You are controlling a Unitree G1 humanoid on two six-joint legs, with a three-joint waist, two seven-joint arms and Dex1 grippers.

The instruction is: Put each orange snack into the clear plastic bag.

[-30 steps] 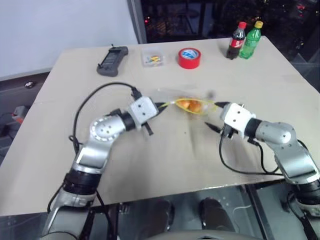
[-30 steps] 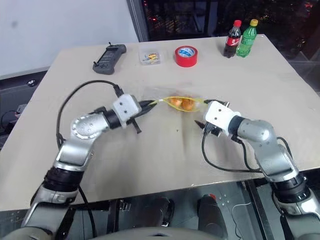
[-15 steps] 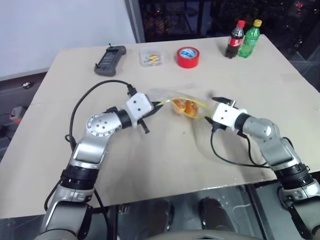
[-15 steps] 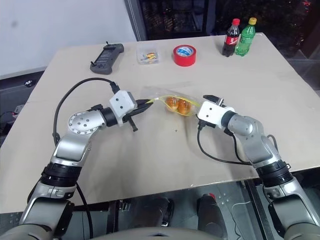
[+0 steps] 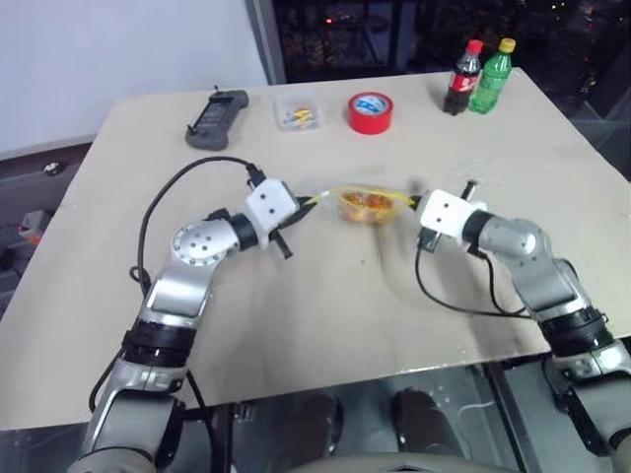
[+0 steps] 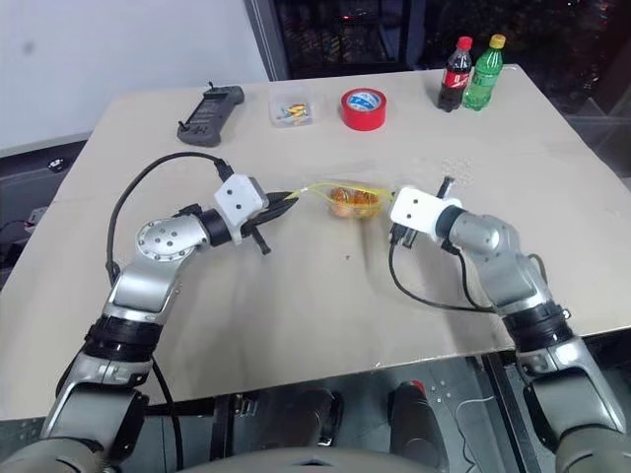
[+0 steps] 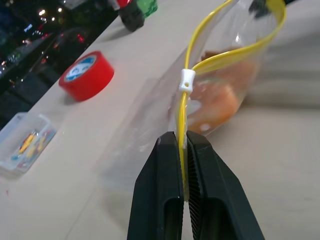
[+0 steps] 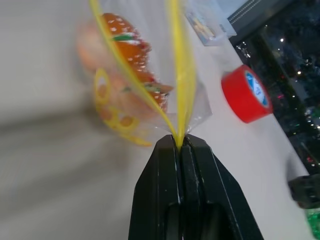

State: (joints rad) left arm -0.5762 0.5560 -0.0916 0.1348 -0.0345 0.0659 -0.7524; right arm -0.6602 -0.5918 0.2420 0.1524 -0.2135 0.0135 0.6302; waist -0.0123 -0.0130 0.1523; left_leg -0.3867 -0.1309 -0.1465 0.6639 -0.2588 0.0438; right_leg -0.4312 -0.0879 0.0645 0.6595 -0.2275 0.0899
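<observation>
Orange snacks (image 6: 353, 200) sit inside the clear plastic bag (image 5: 367, 204), which hangs at the frame's centre between my hands. My left gripper (image 7: 183, 150) is clenched on the yellow seal strip (image 7: 186, 107) at one end, my right gripper (image 8: 180, 145) pinched on the other, stretching the mouth taut, I judge for sealing it.

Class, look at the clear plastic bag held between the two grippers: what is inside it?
Inside the clear plastic bag sit the orange snacks. The yellow seal strip and creased plastic partly cover them, so their exact count is unclear.
</observation>
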